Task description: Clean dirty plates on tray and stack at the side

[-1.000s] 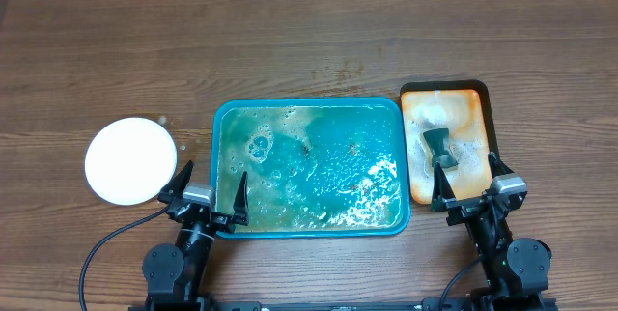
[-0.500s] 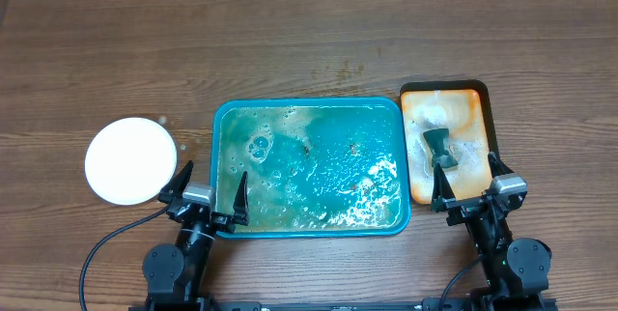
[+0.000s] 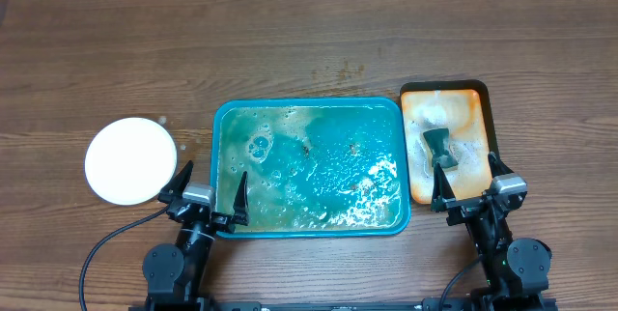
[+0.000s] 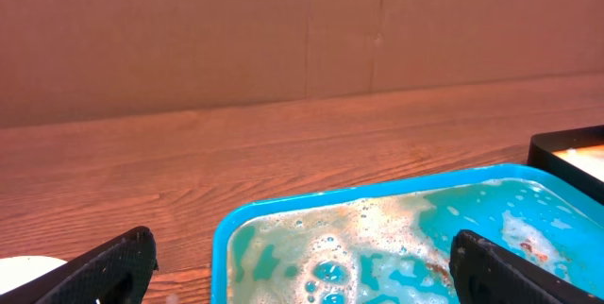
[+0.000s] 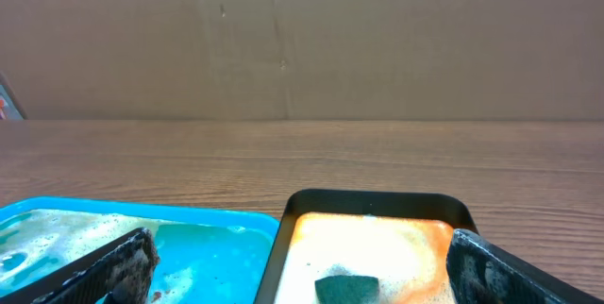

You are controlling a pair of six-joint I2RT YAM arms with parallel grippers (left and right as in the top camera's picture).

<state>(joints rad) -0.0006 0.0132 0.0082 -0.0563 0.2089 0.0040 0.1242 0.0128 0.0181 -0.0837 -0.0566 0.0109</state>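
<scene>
The teal-blue tray (image 3: 224, 118) lies at the table's middle, holding foamy water with brown specks; no plate shows in it. It also shows in the left wrist view (image 4: 223, 238) and the right wrist view (image 5: 226, 221). A white stack of plates (image 3: 130, 160) sits on the table left of the tray; only the top one shows. Its edge shows in the left wrist view (image 4: 24, 268). My left gripper (image 3: 210, 195) is open and empty over the tray's front-left corner. My right gripper (image 3: 471, 188) is open and empty at the front of the orange tray.
A smaller orange-brown, dark-rimmed tray (image 3: 477, 91) with foam stands right of the teal tray, holding a dark green sponge (image 3: 439, 147), also in the right wrist view (image 5: 344, 288). A cardboard wall (image 4: 302, 30) closes the far side of the table.
</scene>
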